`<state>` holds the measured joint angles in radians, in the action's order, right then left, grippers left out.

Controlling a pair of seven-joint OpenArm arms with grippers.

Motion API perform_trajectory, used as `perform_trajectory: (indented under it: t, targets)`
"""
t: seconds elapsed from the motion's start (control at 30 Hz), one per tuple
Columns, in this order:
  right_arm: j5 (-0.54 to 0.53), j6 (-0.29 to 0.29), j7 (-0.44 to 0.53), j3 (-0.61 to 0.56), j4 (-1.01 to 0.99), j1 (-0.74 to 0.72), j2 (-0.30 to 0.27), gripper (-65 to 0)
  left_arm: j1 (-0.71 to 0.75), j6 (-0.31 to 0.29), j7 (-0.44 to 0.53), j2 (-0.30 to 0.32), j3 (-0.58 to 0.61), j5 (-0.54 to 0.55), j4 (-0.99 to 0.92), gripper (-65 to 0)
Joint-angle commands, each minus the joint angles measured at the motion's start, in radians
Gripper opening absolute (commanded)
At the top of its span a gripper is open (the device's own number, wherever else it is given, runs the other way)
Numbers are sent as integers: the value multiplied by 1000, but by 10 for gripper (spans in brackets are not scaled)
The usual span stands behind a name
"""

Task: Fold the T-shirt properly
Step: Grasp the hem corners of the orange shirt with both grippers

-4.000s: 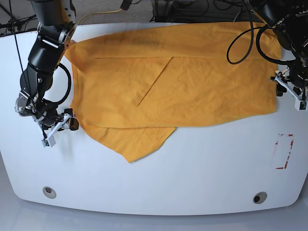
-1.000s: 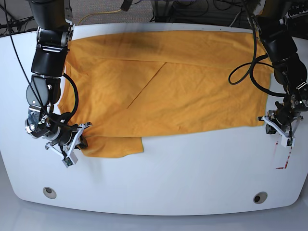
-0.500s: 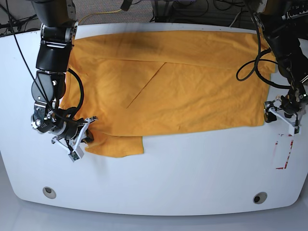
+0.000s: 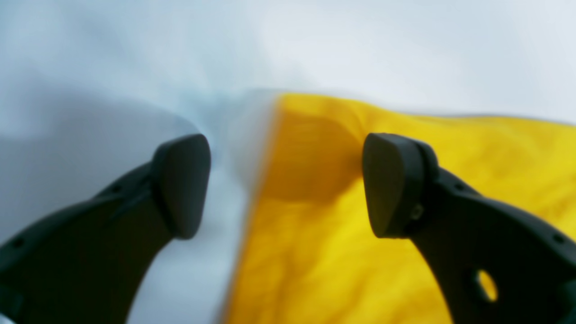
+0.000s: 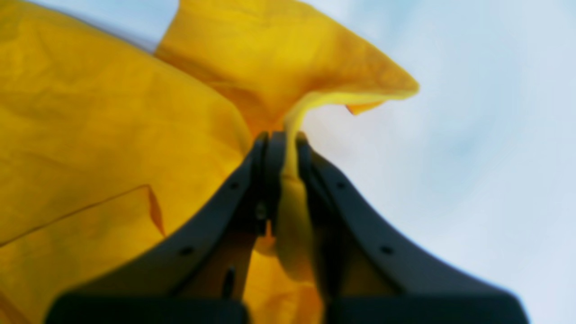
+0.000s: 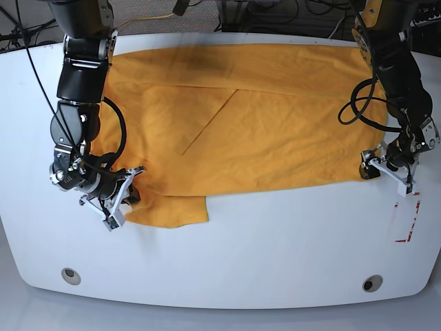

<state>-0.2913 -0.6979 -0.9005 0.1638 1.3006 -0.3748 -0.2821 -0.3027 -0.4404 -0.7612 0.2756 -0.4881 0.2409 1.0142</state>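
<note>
The orange-yellow T-shirt [image 6: 262, 117] lies spread across the far half of the white table [image 6: 275, 248], with a folded flap [image 6: 172, 207] sticking out at its near left edge. At the left of the base view, my right gripper [image 6: 121, 201] is shut on that flap; the right wrist view shows a pinched ridge of T-shirt cloth [image 5: 112, 112] between the closed fingers of the right gripper [image 5: 283, 144]. My left gripper [image 6: 386, 167] is open at the shirt's near right corner. In the left wrist view the left gripper [image 4: 285, 184] straddles the edge of the T-shirt [image 4: 342, 252] without holding it.
A red-and-white marking [image 6: 406, 217] sits on the table just in front of the left gripper. Two round holes [image 6: 70, 274] [image 6: 372, 283] lie near the front edge. A black cable loop [image 6: 358, 103] hangs over the shirt's right end.
The left gripper has opened wider and come down at the shirt's right corner, shifting slightly inward. The right gripper, now shut on the cloth, has moved a little toward the middle of the table.
</note>
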Motion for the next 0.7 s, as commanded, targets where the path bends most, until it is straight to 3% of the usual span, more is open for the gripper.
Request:
perform_trajectory:
  t: [0.0,0.13,0.27,0.47,0.67]
  targets:
    - [-12,0,21,6,20,-28,-10,-650,-20,-44,-10,3,29,8,5,-231]
    - [-12,0,21,6,20,-30,-10,-650,-20,-74,-10,-16,90,4,5,-354]
    - [-12,0,21,6,20,-30,-13,-650,-22,-64,-2,-17,102,2,5,-418]
    - [-12,0,21,6,26,-30,-15,-650,-22,-7,87,-17,105,1,5,-650]
    - [-13,0,21,6,52,-34,-16,-650,-23,1,93,-14,101,7,15,-650]
